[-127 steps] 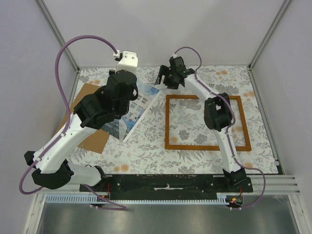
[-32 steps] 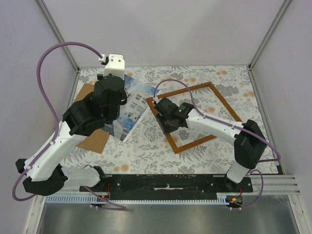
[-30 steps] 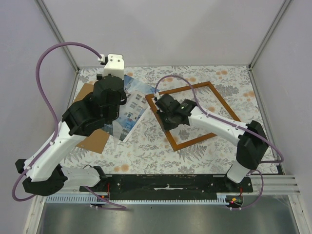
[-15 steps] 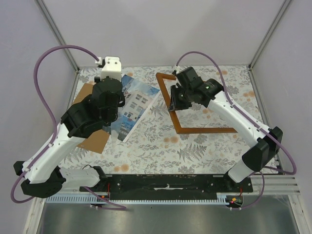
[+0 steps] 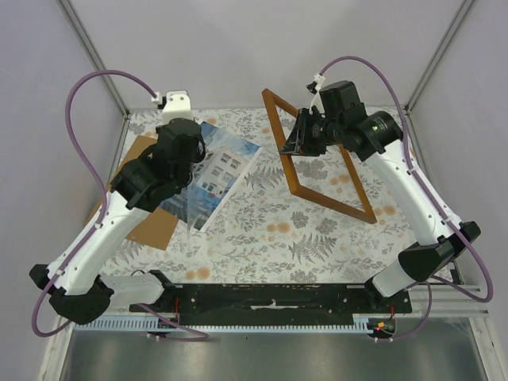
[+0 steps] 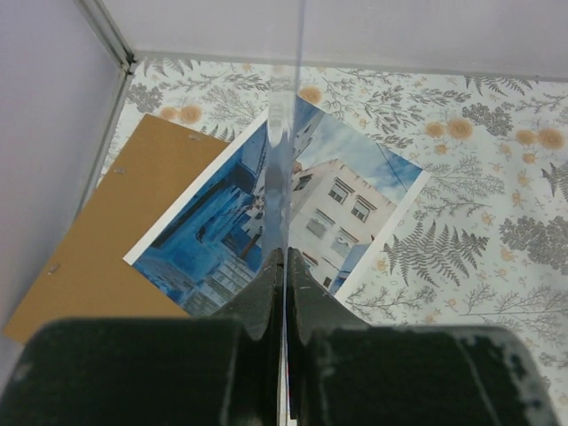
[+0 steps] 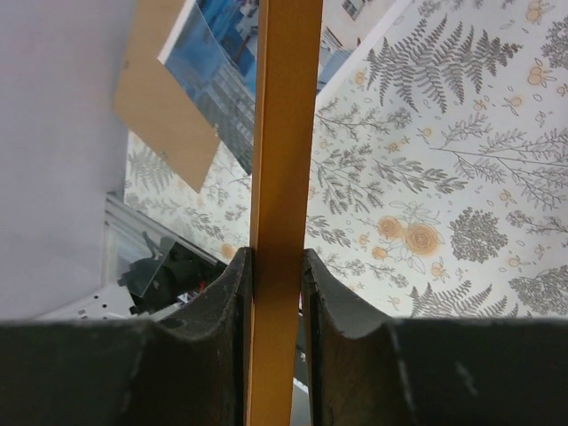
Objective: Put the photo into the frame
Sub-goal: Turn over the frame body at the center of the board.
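Right jaws pinch frame [image 7: 284, 133] rail: thin, orange-brown wood, frame tilted.

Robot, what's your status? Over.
Left fingers pinch a clear sheet above the photo. Right fingers grip the frame, tilted up. Photo flat, outside frame.

Plain pale lilac walls [image 5: 262, 48] close in three sides; slim aluminium posts [image 5: 94, 55] mark the corners; the fern-and-flower patterned tabletop [image 5: 262, 238] is evenly lit.

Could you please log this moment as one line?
left gripper: shut on clear sheet | right gripper: grips frame, tilted up | photo: flat, outside frame
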### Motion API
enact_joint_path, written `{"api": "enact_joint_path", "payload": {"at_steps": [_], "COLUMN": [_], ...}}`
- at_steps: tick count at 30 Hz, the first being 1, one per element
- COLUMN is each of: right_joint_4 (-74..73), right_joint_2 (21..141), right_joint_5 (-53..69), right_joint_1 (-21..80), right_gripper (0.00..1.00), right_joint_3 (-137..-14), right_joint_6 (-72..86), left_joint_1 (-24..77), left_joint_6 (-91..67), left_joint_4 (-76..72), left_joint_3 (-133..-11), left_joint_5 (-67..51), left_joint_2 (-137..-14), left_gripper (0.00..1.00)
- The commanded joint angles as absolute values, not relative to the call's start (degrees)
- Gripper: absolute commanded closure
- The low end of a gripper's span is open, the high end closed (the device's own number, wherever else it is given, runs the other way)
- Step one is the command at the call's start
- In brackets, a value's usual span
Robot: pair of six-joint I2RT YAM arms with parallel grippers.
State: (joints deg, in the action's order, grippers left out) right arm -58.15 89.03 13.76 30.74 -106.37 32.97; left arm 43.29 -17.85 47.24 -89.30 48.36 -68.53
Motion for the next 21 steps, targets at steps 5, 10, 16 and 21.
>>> {"api": "enact_joint_path", "payload": {"at_steps": [5, 10, 16, 21], "right_joint_4": [-55.55, -54.32, -48.09, -39.57], "right_joint_2": [89.55, 90.7, 90.09, 88.51], "right_joint_5": [19.77, 20.56, 22.06, 24.52], "right_joint_1": [28.83, 27.95, 27.33, 26.98], "right_gripper": [1.0, 1.0, 1.0, 1.0], "right_joint_3": [-118.63, -121.9, -120.85, -116.55], "right_joint_6": [37.35, 40.77, 45.96, 51.58], "left_joint_1": [35.16, 34.89, 34.89, 34.89], "left_joint_6": [-25.75, -26.19, -26.54, -28.03], "left_joint_4": [42.19, 41.92, 41.75, 40.43], "left_joint_3": [-93.68, -99.39, -104.58, -105.47], "left_joint_5": [30.33, 26.81, 24.53, 21.1], "left_joint_2": [-73.2, -76.99, -80.15, -82.35], "left_gripper": [0.98, 0.98, 0.98, 0.98]}}
